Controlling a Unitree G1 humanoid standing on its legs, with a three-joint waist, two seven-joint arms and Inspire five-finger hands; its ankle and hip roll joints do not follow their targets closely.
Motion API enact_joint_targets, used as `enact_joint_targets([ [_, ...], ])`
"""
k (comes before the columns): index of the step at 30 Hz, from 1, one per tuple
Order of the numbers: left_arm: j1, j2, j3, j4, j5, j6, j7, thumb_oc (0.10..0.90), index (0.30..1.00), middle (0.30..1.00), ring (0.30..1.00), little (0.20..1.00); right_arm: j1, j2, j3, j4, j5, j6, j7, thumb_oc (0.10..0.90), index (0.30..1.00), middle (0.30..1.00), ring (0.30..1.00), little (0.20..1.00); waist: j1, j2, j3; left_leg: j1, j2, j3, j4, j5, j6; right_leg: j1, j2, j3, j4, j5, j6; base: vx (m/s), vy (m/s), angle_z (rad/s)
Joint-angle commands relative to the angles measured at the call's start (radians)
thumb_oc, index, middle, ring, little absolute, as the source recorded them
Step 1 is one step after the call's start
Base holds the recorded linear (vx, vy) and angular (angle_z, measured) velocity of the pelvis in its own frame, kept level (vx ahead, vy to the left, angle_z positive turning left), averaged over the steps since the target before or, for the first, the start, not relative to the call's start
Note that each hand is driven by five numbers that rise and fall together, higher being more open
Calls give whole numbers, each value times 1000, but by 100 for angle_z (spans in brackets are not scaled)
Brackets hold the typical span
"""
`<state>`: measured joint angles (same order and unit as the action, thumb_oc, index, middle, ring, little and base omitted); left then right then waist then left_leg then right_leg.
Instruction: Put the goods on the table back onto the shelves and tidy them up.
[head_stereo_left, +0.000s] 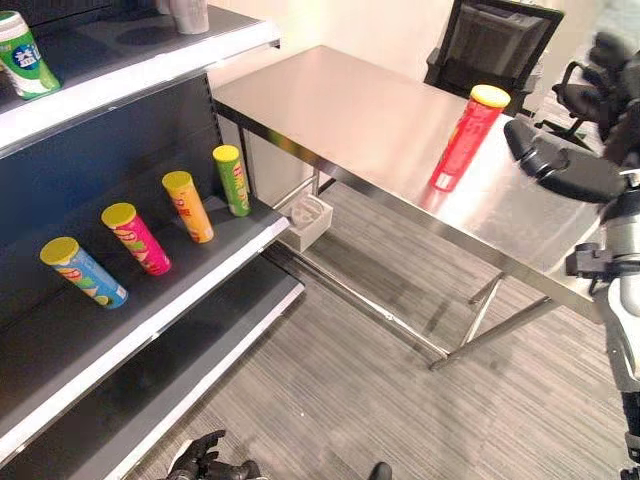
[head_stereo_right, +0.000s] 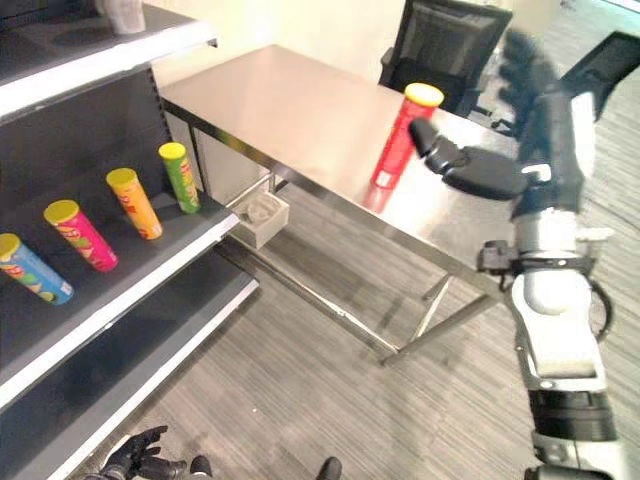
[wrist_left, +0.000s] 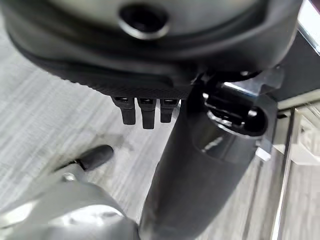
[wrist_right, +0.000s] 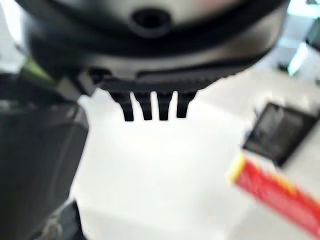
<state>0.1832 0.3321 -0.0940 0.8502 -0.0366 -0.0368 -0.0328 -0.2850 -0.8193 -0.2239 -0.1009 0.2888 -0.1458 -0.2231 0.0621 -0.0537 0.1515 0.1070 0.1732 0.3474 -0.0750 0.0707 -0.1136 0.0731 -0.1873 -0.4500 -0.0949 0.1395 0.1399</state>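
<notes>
A tall red can (head_stereo_left: 466, 135) with a yellow lid stands upright near the front right edge of the steel table (head_stereo_left: 330, 100). My right hand (head_stereo_right: 490, 172) hovers open just to its right at the can's height, thumb stretched toward it, not touching. The right wrist view shows the red can (wrist_right: 280, 192) past the straight fingers (wrist_right: 150, 107). On the middle shelf (head_stereo_left: 200, 285) stand a blue can (head_stereo_left: 84, 273), a pink can (head_stereo_left: 136, 238), an orange can (head_stereo_left: 189, 206) and a green can (head_stereo_left: 232, 180), all with yellow lids. My left hand (head_stereo_left: 205, 462) hangs low over the floor, relaxed and holding nothing.
The upper shelf (head_stereo_left: 140, 70) carries a green and white can (head_stereo_left: 25, 55) and grey cups (head_stereo_left: 188, 15). A black office chair (head_stereo_left: 490, 45) stands behind the table. A small white tray (head_stereo_left: 305, 218) hangs under the table by the shelf. Grey carpet lies between shelf and table.
</notes>
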Motion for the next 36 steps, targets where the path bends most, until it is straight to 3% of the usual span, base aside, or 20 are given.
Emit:
enact_joint_targets([
  [1, -27, 60, -45, -15, 15, -23, 13, 800, 900, 900, 900, 900, -86, -56, -76, -96, -43, -96, -74, 800, 900, 900, 900, 900, 39, -13, -63, -23, -4, -126, -12, -80, -2, 7, -30, 35, 8, -57, 68, 16, -208, 18],
  [7, -37, 62, -61, -16, 18, -11, 7, 800, 900, 900, 900, 900, -5, -72, -123, -13, 18, -97, -82, 800, 900, 900, 900, 900, 11, 4, -49, -9, 74, -133, -4, -43, -38, 26, 58, 52, 8, -124, 23, -18, -169, 9],
  [8, -48, 59, -72, -26, 2, -13, 12, 800, 900, 900, 900, 900, -18, -75, -87, 24, 28, -93, -69, 800, 900, 900, 900, 900, 31, 7, -23, -43, 35, -244, 38, -59, -26, 18, 62, 78, 8, -127, 21, -100, -80, -14],
  [10, -65, 52, -87, -32, -9, -13, 11, 800, 900, 900, 900, 900, -5, -71, -73, 38, 13, -74, -51, 800, 900, 900, 900, 900, 25, 4, -19, -72, -3, -336, 31, -74, -20, 16, 59, 93, 8, -122, 17, -40, -9, -54],
  [15, -80, 47, -110, -35, 10, -10, 5, 800, 900, 900, 900, 900, 63, 14, -75, 25, -39, -48, -47, 800, 900, 900, 900, 900, -6, 19, -47, -30, -27, -303, -12, -85, -2, 24, 37, 95, 8, -112, 21, 86, 109, -11],
  [24, -61, 51, -69, 6, 23, -9, 26, 800, 900, 900, 900, 900, 38, -1, -101, 28, -109, -34, -93, 800, 900, 900, 900, 900, -7, 22, -59, 1, -57, -246, -12, -122, 21, 4, -3, 124, 13, -80, 43, 43, 81, -12],
  [31, -22, 60, -44, -46, -30, -8, 14, 800, 900, 900, 900, 900, -6, -47, -50, 57, -64, -38, -65, 800, 900, 900, 900, 900, 12, 9, -49, 33, -11, -234, 2, -113, 7, 5, 48, 162, 18, -113, 17, 68, -93, -19],
  [33, -33, 73, -63, -73, -38, -1, -1, 800, 900, 900, 900, 900, 1, -60, -67, 54, -45, -45, -68, 800, 900, 900, 900, 900, 22, -9, -6, -73, 28, -298, 158, -107, -15, 21, 82, 167, 11, -146, -20, -13, -350, 5],
  [34, -45, 76, -74, -73, -38, 0, -4, 800, 900, 900, 900, 900, 2, -63, -78, 50, -46, -50, -78, 800, 900, 900, 900, 900, 25, -13, 13, -117, 14, -328, 234, -101, -18, 36, 88, 158, 8, -159, -29, 0, -238, 52],
  [35, -57, 74, -87, -67, -26, 1, -4, 800, 900, 900, 900, 900, -15, -72, -77, 57, -57, -47, -89, 800, 900, 900, 900, 900, 43, -14, 32, -179, -60, -386, 231, -120, -5, 39, 84, 147, 8, -166, -27, 78, -62, 56],
  [36, -58, 70, -91, -60, -22, 2, -7, 800, 900, 900, 900, 900, -23, -74, -74, 53, -58, -47, -89, 800, 900, 900, 900, 900, 47, -13, 27, -200, -86, -409, 193, -113, 3, 38, 85, 144, 8, -168, -21, 72, 23, 70],
])
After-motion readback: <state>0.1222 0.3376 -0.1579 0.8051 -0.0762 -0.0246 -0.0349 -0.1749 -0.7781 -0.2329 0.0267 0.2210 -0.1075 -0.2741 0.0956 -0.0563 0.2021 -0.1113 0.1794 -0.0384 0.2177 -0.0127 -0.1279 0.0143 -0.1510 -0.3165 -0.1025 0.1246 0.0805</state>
